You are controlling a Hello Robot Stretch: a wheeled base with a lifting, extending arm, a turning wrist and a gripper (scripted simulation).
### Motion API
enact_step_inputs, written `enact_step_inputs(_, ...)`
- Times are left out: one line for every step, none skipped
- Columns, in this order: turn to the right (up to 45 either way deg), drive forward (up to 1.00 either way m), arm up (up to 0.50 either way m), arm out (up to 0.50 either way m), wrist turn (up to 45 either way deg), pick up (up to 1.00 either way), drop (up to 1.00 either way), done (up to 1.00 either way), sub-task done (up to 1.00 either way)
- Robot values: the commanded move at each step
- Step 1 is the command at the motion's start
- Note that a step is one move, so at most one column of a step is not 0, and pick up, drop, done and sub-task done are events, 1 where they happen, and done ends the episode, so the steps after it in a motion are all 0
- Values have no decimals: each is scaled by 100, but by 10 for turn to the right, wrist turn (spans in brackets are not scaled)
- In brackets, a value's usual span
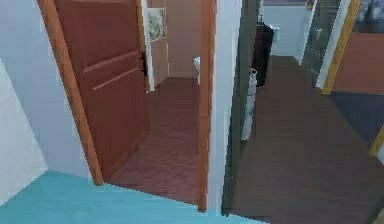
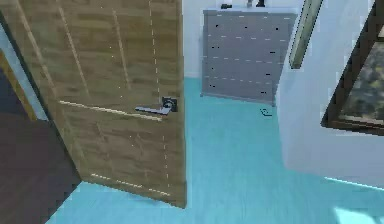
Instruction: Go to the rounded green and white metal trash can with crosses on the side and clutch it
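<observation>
A pale upright thing point(image 1: 248, 104) stands on the dark floor just past the white wall end point(image 1: 227, 100), right of the middle of the forward view. It is white and shaped like a tall cylinder, though blurry. Behind it, farther in, a dark bulky thing point(image 1: 263, 50) stands against the wall.
A red-brown door point(image 1: 100, 80) stands open onto a room with a brown plank floor point(image 1: 175, 130) and a small white fixture point(image 1: 197, 68) at its far end. In the arm side view a wooden door point(image 2: 110, 90) with a metal handle point(image 2: 165, 106), a grey dresser point(image 2: 247, 55) and teal floor point(image 2: 230, 165).
</observation>
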Motion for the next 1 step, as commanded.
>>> enact_step_inputs(-210,0,0,0,0,0,0,0,0)
